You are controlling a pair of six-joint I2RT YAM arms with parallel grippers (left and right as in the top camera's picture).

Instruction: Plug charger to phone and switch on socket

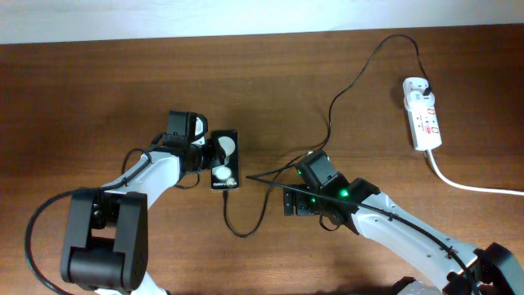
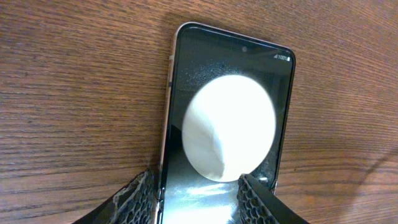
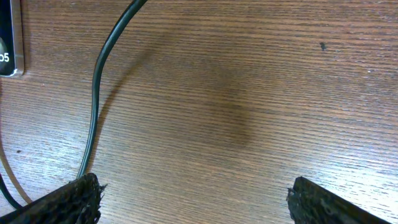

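Overhead shows the brown tabletop [image 1: 98, 90] with the task's things spread well apart, so each arm has its own side to work. The socket [image 1: 422, 115] lies at the far right, out of both arms' way for now, and its thick white cord [image 1: 467, 184] trails off to the right. Whether its switch is on is too small to tell.

The phone [image 1: 226, 156] lies flat, left of centre, with its screen lit. The left end effector [image 1: 209, 160] comes in from the left, and in the left wrist view one finger sits by the phone's left long edge and the other over its screen. It appears part open over the phone, most likely ready to stop it sliding while the connector is pushed in.

The right end effector [image 1: 286, 187] hangs just right of the phone, spread wide and holding nothing. Its fingers [image 3: 68, 199] stand far apart in the right wrist view, with bare wood between them.

The charger [image 1: 332, 106] has its plug in the socket's far end. From there it runs in a slack curve across the far side, passes the right end effector, loops near, and rises to the phone's near edge. The slack keeps tension off the phone. The tip seems to meet the phone, but whether it is fully seated cannot be told. Switching on looks like the step left.
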